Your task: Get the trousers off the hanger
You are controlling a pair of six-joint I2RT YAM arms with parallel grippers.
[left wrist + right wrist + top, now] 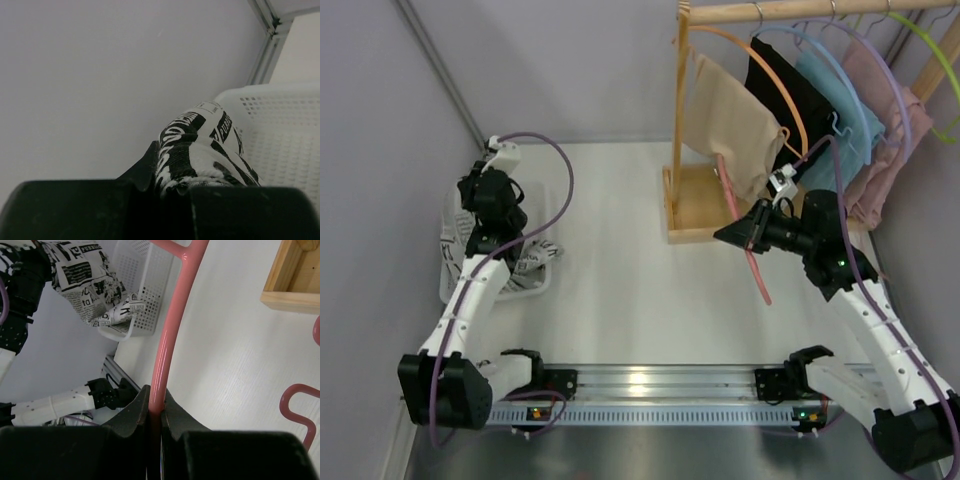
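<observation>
Because the wooden rack (682, 110) at the far right carries the other garments on their own hangers, the work takes place over the open white table (640, 310). A white basket (542, 283) stands at the left edge, evidently as the receiving container. The newspaper-print trousers (85, 280) hang from the left gripper (162, 192), whose fingers are pressed together on a fold of the cloth; the lower part reaches into the basket. The garment is fully clear of the pink hanger (172, 325). The right gripper (156, 396) pinches the hanger's bar and holds it over the table, well apart from the cloth, probably to prevent snagging. Judged status: removal complete; release into the basket not yet done.
</observation>
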